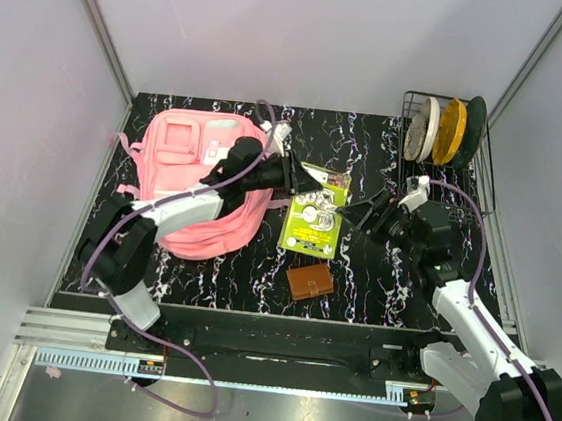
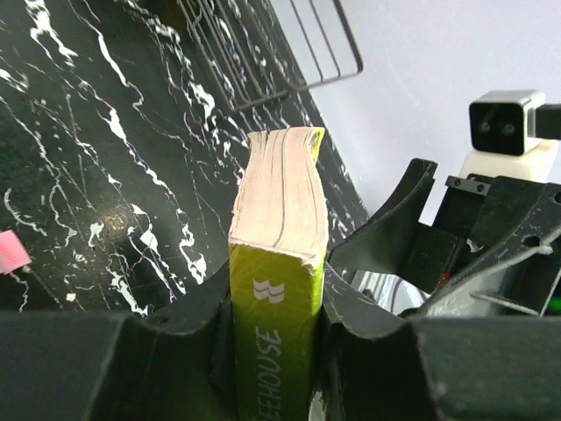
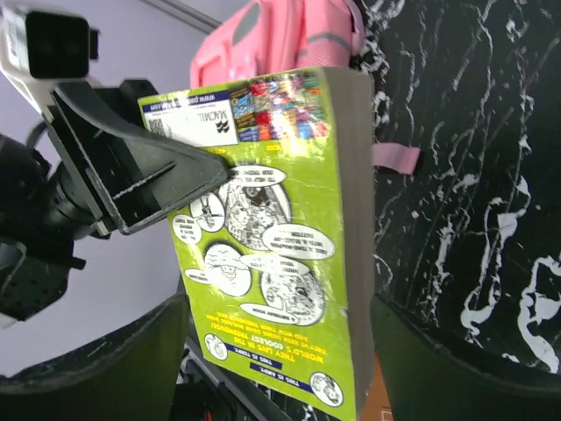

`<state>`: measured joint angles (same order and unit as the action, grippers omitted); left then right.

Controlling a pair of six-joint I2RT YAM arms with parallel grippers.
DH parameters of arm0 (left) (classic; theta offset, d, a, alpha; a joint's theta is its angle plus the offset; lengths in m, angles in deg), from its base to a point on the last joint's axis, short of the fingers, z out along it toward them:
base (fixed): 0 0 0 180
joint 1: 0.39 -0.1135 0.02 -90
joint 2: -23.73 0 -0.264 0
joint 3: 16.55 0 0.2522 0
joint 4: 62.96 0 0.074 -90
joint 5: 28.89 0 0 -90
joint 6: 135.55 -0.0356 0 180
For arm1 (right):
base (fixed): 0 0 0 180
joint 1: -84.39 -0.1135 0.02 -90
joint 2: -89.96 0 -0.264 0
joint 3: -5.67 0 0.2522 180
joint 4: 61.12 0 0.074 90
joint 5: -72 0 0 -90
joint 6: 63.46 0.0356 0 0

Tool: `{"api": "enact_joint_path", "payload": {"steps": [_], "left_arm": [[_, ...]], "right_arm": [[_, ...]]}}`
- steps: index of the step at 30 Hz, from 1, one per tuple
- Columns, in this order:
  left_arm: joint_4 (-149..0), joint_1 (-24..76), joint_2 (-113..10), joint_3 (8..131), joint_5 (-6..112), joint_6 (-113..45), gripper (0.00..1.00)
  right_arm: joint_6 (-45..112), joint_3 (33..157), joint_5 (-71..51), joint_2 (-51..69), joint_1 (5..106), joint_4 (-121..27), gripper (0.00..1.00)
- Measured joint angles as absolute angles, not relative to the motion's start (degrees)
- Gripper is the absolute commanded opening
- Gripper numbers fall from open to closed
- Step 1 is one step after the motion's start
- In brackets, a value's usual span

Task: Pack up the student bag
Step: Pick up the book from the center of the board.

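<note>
From above, a lime-green paperback book [image 1: 312,222] is seen back cover up between the two grippers, over the black, white-veined table [image 1: 374,281]. The student bag [image 1: 177,149], soft pink fabric with stitched pockets, is spread to the left of the book and partly covered by the left arm. A brown rectangular wallet [image 1: 310,281] is laid just nearer than the book. A wire rack [image 1: 486,177] holding round discs [image 1: 448,131] is set to the book's far right.

Only in the left wrist view is the grip made plain. The left gripper [image 2: 276,329] is clamped on the book, both black fingers pressed against its covers. The pinkish page block and a worn spine corner are shown end-on there.

Only in the right wrist view is the glossy back cover, printed with cartoon panels, shown close up. The right gripper [image 1: 361,217] is held with its fingers [image 3: 456,368] spread wide, one on either side of the book.
</note>
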<state>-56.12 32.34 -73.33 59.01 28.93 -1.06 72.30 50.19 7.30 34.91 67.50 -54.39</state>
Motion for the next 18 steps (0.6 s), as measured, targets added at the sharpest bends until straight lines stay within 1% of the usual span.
{"api": "enact_joint_path", "payload": {"steps": [4,9,13,18], "left_arm": [[-56.6,30.02,-66.09,55.77,33.38,1.23,0.0],[-54.07,27.25,-60.37,54.57,40.66,5.5,0.0],[-52.08,27.36,-58.97,53.81,44.84,8.56,0.0],[-48.87,27.53,-58.95,51.69,47.94,12.88,0.0]], "right_arm": [[77.26,50.89,5.44,38.39,67.5,-54.78,0.89],[89.52,45.08,7.08,40.22,66.8,-62.25,0.9],[95.64,42.83,6.64,41.84,63.59,-62.89,0.91],[99.95,43.09,6.38,41.42,59.5,-69.45,0.91]]}}
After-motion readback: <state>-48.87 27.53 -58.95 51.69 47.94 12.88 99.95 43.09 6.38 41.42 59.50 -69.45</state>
